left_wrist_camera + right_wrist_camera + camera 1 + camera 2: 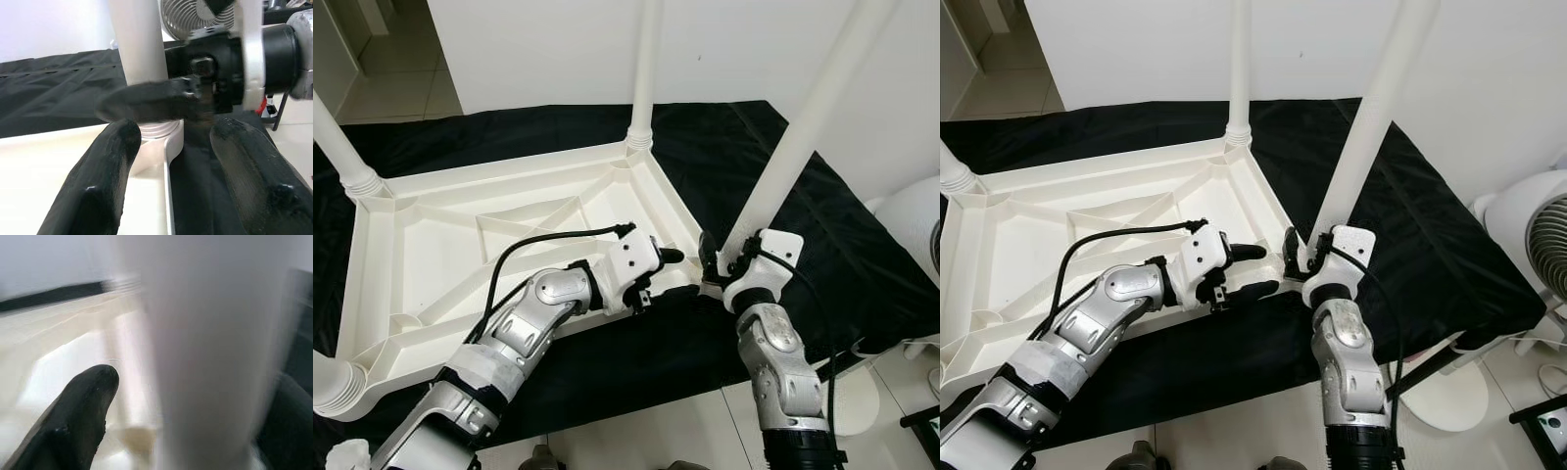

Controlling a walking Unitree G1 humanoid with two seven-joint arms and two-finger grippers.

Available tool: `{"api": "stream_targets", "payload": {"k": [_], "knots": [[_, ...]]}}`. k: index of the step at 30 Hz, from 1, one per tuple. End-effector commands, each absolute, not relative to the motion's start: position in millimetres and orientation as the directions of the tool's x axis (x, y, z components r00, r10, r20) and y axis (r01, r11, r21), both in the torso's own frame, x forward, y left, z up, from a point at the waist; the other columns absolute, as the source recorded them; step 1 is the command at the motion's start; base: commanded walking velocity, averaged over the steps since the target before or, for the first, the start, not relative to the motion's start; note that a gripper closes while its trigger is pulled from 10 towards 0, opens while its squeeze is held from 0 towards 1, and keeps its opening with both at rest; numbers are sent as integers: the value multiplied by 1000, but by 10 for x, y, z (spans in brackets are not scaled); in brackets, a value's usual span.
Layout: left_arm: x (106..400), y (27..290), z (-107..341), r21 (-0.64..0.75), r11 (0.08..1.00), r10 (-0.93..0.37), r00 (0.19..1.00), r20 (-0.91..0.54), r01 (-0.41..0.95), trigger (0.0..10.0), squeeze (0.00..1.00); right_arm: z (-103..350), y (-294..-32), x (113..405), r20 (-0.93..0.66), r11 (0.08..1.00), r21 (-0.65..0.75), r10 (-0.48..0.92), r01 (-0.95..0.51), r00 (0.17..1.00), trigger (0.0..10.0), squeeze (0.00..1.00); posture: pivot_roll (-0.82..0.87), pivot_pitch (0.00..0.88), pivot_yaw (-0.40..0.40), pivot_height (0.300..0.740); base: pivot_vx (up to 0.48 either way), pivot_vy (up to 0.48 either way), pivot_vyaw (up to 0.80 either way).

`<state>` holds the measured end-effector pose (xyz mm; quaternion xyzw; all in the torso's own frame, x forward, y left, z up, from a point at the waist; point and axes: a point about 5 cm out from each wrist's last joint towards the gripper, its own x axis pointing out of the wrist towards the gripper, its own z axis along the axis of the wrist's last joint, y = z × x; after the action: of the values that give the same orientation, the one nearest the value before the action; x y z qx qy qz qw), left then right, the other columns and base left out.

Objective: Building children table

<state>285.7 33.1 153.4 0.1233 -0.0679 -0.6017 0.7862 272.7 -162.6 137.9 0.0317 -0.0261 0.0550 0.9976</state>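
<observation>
White table leg (803,137) between right gripper's open fingers; left gripper (658,272) wide, beside socket.

Upturned tabletop (431,245) on cloth (607,362), right tool (720,262) round near-right leg (803,137), fan (1538,245) right

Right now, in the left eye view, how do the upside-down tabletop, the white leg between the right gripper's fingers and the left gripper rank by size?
1. Tabletop
2. White leg, though it leans toward the camera
3. Left gripper
</observation>
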Motion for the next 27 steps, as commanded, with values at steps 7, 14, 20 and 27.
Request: {"api": "stream_targets", "payload": {"k": [7,14,20,27], "knots": [[2812,326,1505,274,139,-981,169,-90,952,10000,0,1357,-1709,2702,48,962,-14,272,-271,961,10000,0,-13,0,-20,740,0,0,0],[2830,310,1530,279,141,-982,171,-85,950,10000,0,1322,-1825,2878,-1,924,-118,367,-364,930,10000,0,-11,0,-16,740,0,0,0],[2847,306,1545,285,148,-981,177,-81,947,10000,0,1304,-1784,3025,-42,880,-200,432,-431,901,10000,0,-11,0,-16,740,0,0,0],[2847,282,1550,292,147,-981,177,-78,945,10000,0,1241,-1688,3096,-84,829,-215,511,-517,855,0,0,-11,0,-17,740,0,0,0]]}}
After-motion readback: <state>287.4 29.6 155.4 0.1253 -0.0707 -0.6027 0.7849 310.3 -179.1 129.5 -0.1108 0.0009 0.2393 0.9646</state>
